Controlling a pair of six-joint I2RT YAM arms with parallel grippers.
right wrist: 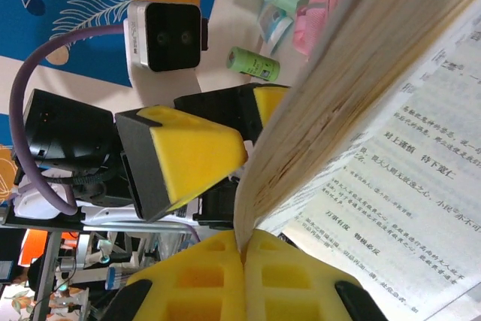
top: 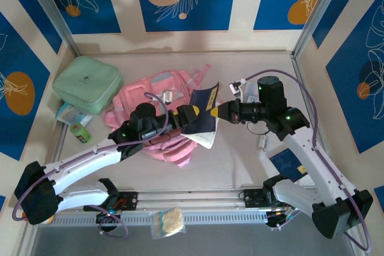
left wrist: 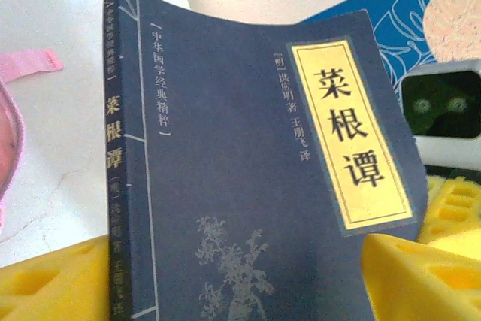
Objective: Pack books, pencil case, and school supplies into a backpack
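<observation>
Book, pinched by right pincer, sits between spread jaws of left pincer.

Left arm and right arm: white link shells, black joint housings, green indicator lights lit. Purple cable loops along each arm. Left claw and right claw: black fingers, yellow pads with square recesses. White wrist camera, twin dark lenses.
</observation>
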